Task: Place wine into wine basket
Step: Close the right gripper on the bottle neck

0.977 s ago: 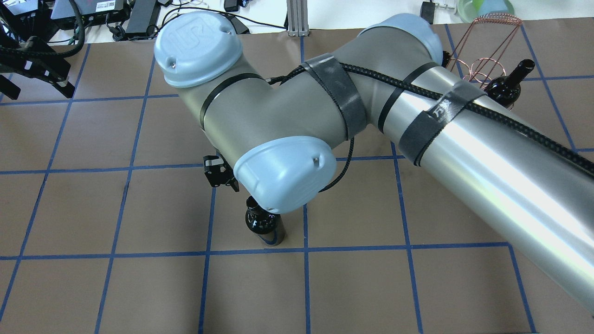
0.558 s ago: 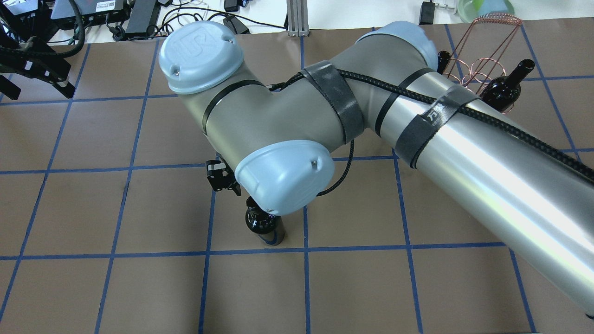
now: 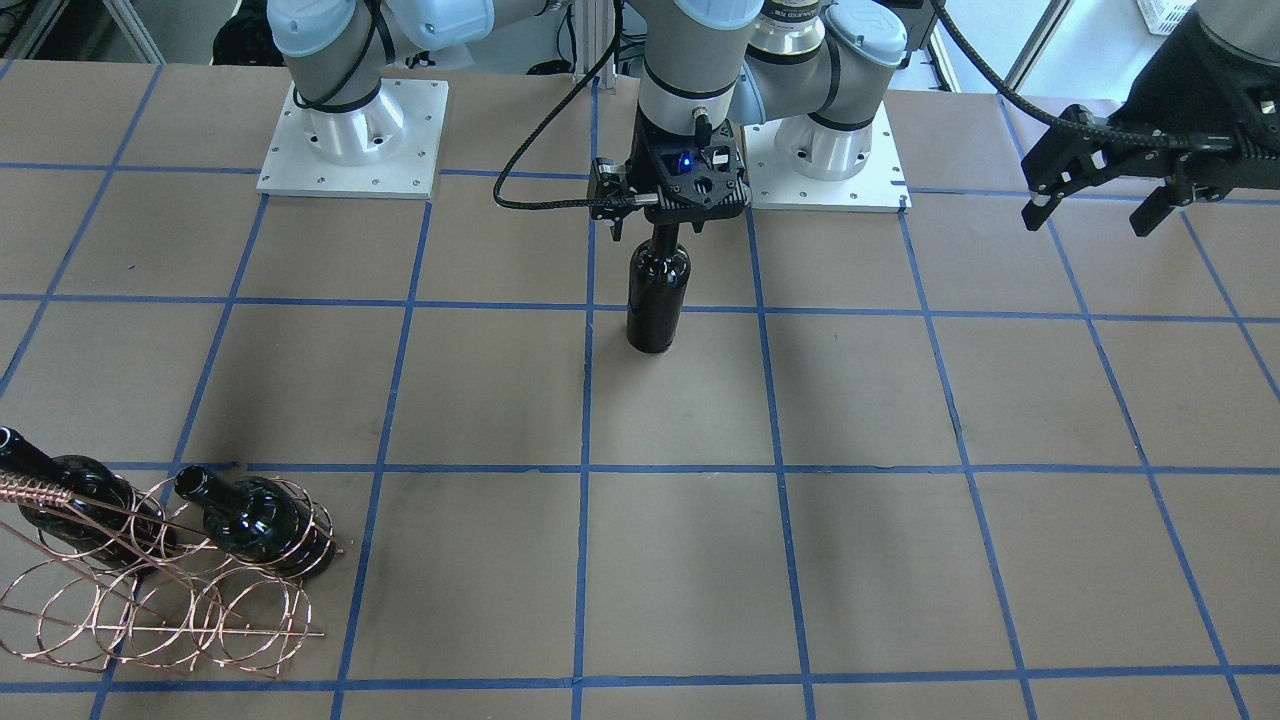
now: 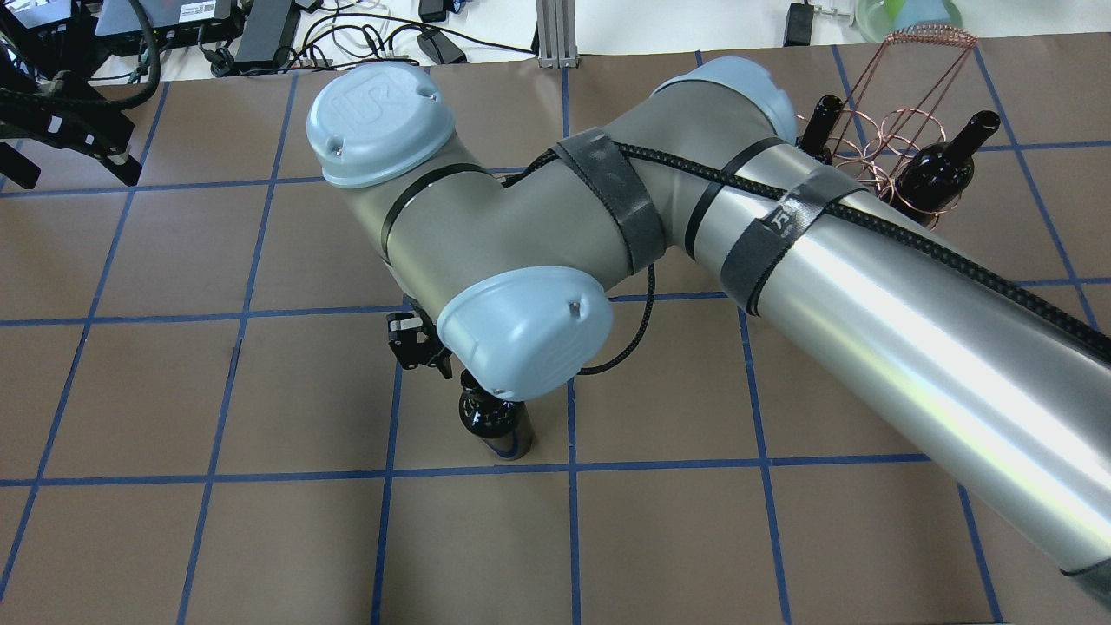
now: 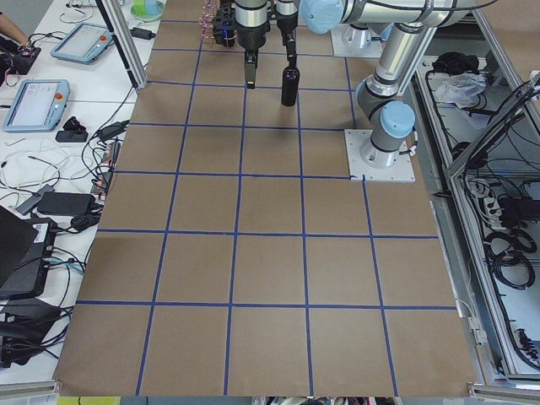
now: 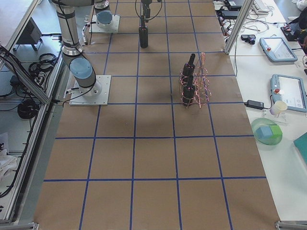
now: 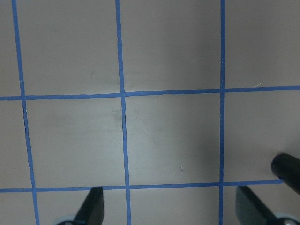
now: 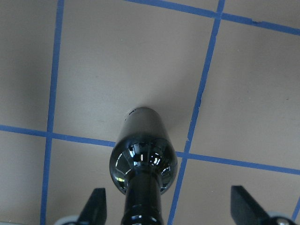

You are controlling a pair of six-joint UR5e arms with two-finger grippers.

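Wine (image 3: pixel 658 290) for this round stands upright near the middle of the table (image 3: pixel 900 400), on a blue grid line and well apart from the wine basket (image 3: pixel 200 631). The right gripper (image 3: pixel 662 228) sits directly over it. In the wrist view its fingers (image 8: pixel 96 204) are spread wide on either side of the neck and touch nothing. We judge the step in hand to be the grasp, not yet made. Next we would close squarely on the neck, lift straight up, then carry it across to a free ring, since two other bottles (image 3: pixel 255 520) already lean in the basket. The left gripper (image 3: pixel 1090 218) hangs off to the side, spread and empty.
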